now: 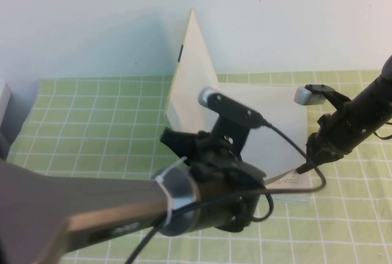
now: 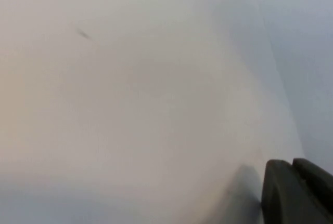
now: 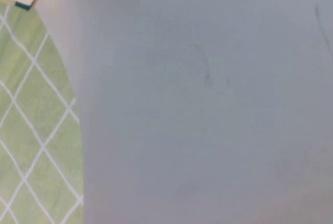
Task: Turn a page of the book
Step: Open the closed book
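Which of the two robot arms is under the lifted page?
The left gripper, at the upright page. The right gripper stays shut over the book's near right corner.

off-white page (image 1: 190, 74), green white-gridded mat (image 1: 92, 117)

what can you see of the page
The page is a stiff, plain off-white leaf with no print on the face shown, standing nearly upright from the open book on the green checked mat, one corner pointing up against the wall. The left gripper is at its lower edge, apparently propping it; actual contact is hidden. The right gripper, shut, rests on the facing pages near the book's front edge.
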Controlling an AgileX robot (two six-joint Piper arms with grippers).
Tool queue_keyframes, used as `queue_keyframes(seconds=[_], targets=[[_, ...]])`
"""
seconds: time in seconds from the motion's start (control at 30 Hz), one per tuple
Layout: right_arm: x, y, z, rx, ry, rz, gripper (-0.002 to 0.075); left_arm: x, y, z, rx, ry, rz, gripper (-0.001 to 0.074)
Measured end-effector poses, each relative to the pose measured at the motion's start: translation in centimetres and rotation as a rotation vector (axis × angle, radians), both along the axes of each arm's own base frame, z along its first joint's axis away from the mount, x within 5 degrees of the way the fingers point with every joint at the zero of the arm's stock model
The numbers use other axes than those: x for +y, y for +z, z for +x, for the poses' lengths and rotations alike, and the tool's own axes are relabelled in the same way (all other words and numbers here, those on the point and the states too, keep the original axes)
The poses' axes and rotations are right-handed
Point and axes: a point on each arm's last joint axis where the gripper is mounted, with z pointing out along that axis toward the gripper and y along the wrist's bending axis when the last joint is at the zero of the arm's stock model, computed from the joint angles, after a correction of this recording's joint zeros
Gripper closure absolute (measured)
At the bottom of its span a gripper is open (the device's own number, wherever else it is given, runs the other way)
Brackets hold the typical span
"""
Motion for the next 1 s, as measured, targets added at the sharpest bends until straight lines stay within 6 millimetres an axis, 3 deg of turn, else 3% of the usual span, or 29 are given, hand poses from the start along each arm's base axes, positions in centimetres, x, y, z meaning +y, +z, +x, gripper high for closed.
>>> queue_keyframes(seconds=[0.23, 0.57, 0.8, 1.0], targets=[[-0.1, 0.0, 0.0, 0.006, -0.006, -0.015, 0.0727, 1.5, 4.5, -0.8, -0.022, 0.037, -0.064, 0.0738], [-0.3, 0.5, 0.0, -0.02, 0.003, -0.042, 0.0727, 3.0, 8.5, -2.0, -0.037, 0.027, -0.122, 0.0738], [-0.5, 0.6, 0.0, -0.031, 0.011, -0.058, 0.0727, 4.9, 10.3, -1.6, -0.039, 0.057, -0.125, 0.0738], [-0.5, 0.6, 0.0, -0.032, 0.01, -0.06, 0.0727, 6.2, 10.4, -1.1, 0.048, 0.048, -0.144, 0.0738]])
